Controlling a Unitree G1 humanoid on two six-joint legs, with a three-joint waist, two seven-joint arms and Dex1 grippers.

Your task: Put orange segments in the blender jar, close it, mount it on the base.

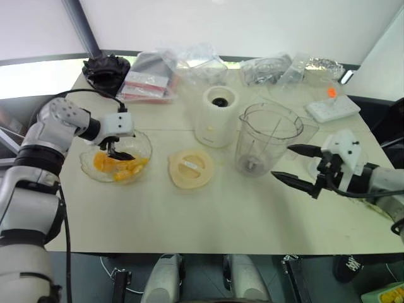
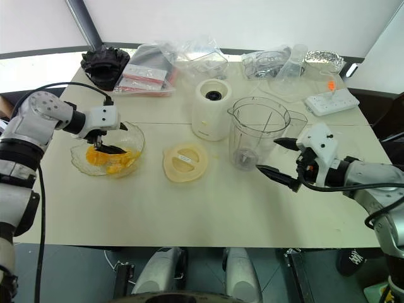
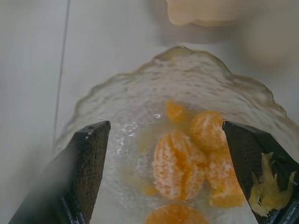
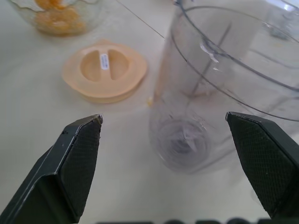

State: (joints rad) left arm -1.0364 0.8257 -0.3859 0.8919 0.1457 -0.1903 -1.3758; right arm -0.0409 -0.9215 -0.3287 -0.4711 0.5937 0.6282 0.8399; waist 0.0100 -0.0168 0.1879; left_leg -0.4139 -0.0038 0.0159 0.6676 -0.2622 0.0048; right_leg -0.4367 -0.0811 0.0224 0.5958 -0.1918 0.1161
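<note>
left claw over the fruit bowl, right claw beside the jar

the left claw [image 1: 120, 150] dips into the shallow glass bowl [image 1: 142, 142] at the left of the bench [image 1: 208, 214], its two fingers spread wide on either side of the heap of orange segments [image 3: 187, 163] and pinching none of them; a scrap of pale pulp sticks to one fingertip [image 3: 266, 186]; the segments lie together on the bowl's floor, glossy and peeled; the right claw [image 1: 295, 165] hangs above the bench just to the right of the blender jar [image 1: 265, 139], fingers likewise spread wide and empty, pointing toward the jar's lower wall without touching it; the jar stands upright and open near the middle of the bench, its metal blades [image 4: 184, 142] visible at the bottom, nothing orange inside it; the base [image 1: 216, 117] stands just beside the jar on its left, dark socket facing up and bare; the flat cream lid [image 1: 190, 168] lies on the bench between the bowl and the jar, in front of the base; along the far edge lie plastic bags [image 1: 189, 63], a black bundle [image 1: 104, 68] and a white power strip [image 1: 332, 108].
</note>
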